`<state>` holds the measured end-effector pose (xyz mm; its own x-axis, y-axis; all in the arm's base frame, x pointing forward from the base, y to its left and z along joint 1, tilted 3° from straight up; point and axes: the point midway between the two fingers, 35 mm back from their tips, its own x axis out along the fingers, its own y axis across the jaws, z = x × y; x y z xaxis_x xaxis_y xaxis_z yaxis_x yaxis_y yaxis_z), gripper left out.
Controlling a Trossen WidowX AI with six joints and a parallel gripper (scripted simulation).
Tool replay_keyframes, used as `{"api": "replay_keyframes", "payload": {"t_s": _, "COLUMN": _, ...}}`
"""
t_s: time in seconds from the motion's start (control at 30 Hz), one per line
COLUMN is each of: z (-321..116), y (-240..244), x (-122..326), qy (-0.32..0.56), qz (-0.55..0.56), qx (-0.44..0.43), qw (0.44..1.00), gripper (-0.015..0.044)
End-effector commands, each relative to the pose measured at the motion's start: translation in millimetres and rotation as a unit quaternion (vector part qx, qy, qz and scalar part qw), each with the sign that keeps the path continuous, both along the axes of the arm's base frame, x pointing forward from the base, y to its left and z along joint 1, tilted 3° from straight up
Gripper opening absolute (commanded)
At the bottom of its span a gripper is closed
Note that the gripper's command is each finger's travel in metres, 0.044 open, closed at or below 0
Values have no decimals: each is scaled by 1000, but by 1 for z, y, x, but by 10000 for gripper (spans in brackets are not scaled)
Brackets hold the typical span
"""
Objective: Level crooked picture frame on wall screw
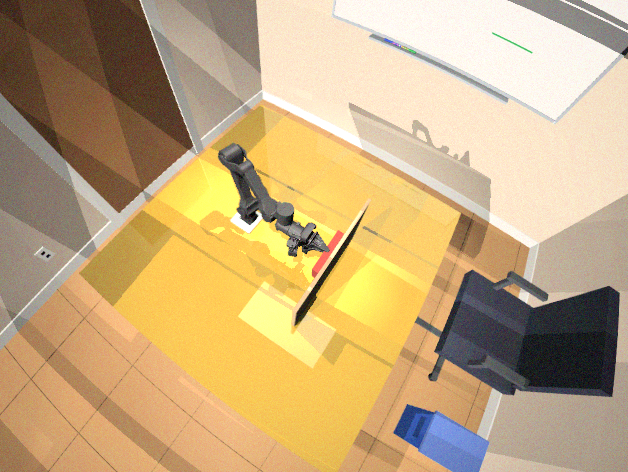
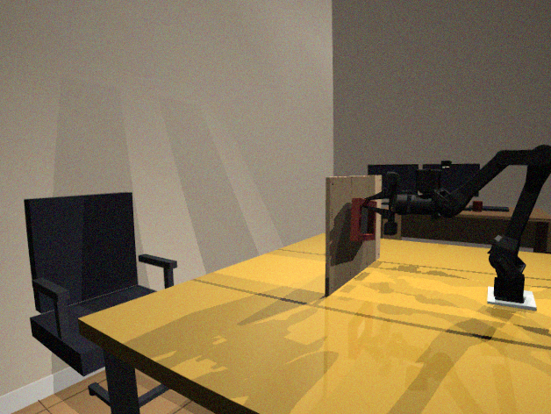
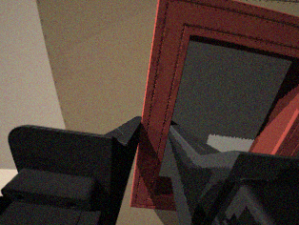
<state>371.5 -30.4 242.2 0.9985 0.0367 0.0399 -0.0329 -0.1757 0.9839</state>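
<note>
One gripper [image 1: 326, 249] [image 2: 365, 205] [image 3: 153, 123], on one arm [image 1: 269, 208] [image 2: 478, 182] bent at its elbow and reaching level toward one upright panel [image 1: 332, 261] [image 2: 339, 235], is closed on one side bar of one red picture frame [image 1: 337, 239] [image 2: 357, 220] [image 3: 164, 71], which stands directly ahead of the gripper against the panel, above one yellow tabletop [image 1: 213, 324] [image 2: 284, 338].

A dark armchair [image 1: 484, 322] [image 2: 106, 249] stands by the far edge of my yellow counter [image 1: 203, 304] [image 2: 267, 346], with a blue bin [image 1: 451, 441] toward the far right corner. Beyond my left edge, a whiteboard [image 1: 446, 30] bearing one green line hangs above a marker tray [image 1: 456, 75].
</note>
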Motion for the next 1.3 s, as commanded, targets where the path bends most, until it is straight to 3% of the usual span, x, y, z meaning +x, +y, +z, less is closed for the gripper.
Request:
{"api": "replay_keyframes", "payload": {"t_s": 0.0, "z": 1, "y": 0, "x": 0, "qy": -4, "qz": -1, "qx": -2, "qw": 1000, "gripper": 0}}
{"api": "replay_keyframes", "payload": {"t_s": 1.0, "z": -5, "y": 2, "x": 0, "qy": 0, "qz": 1, "qx": -3, "qw": 1000, "gripper": 0}}
{"api": "replay_keyframes", "payload": {"t_s": 1.27, "z": -6, "y": 2, "x": 0, "qy": -2, "qz": -1, "qx": -40, "qw": 999, "gripper": 0}}
